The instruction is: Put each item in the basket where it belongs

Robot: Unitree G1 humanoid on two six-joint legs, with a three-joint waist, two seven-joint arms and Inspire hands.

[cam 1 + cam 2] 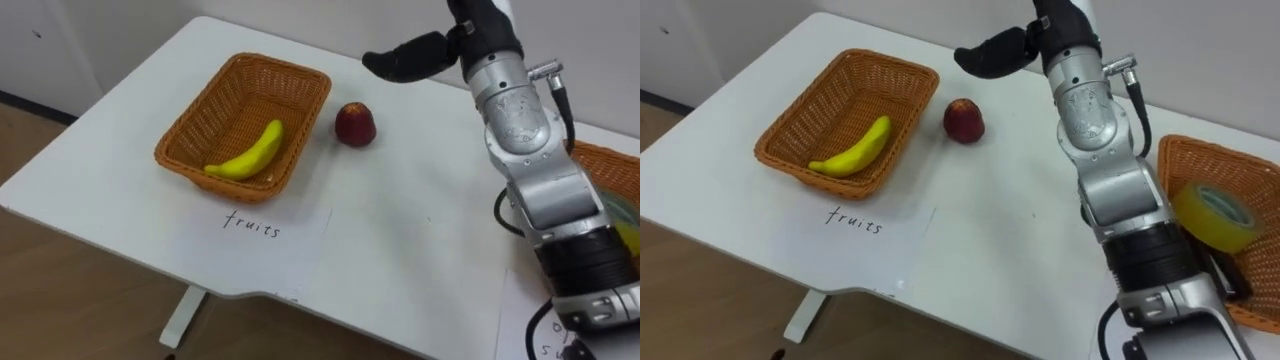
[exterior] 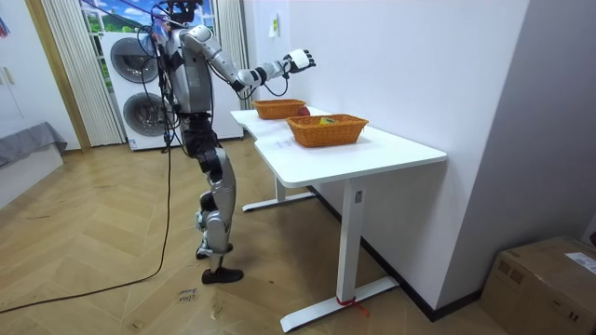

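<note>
Hovering with right hand loosely open and empty just beyond the apple, itself outside and just beside the fruit basket; likely to nudge the round apple rolling away from the basket if lowered off-centre or closed too early.

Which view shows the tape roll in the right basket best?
The right eye view: the tape roll lies in plain sight in its basket. In the left eye view the picture's right edge cuts it off; in the room view it is a tiny yellowish speck.
</note>
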